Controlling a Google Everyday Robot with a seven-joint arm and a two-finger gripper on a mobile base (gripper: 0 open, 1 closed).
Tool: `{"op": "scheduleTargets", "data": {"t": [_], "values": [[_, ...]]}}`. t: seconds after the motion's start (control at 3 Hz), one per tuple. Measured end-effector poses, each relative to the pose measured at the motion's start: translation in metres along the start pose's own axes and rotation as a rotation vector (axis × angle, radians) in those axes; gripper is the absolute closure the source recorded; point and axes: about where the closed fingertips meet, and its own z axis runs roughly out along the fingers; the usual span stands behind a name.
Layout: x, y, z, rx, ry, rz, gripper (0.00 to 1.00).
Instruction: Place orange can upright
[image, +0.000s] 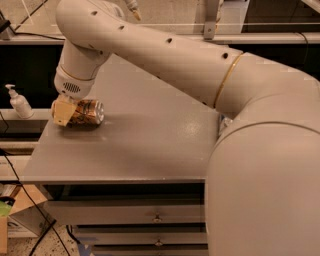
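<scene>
Orange can lies sideways, touching the pincer
Cannot tell if it is pinched. Hold snug, lift, turn it straight, lower gently.

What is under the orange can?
The grey table is right under the orange can, which lies on its side. The gripper covers one end of it, so that part is hidden.

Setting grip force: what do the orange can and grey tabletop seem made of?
The short orange-gold drink can, lying on its side with the gripper at its left end, looks like thin metal: glossy print, silver end. The flat grey tabletop looks like matte laminate or painted metal; faint sheen, unclear.
</scene>
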Motion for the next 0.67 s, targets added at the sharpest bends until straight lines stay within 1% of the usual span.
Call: {"op": "scheduleTargets", "data": {"t": [0.33,0.67], "values": [[-0.008,-0.001,-0.016,0.017,-0.014,-0.03,0.88],[-0.026,-0.007,-0.047,0.057,-0.134,-0.088,1.0]]}}
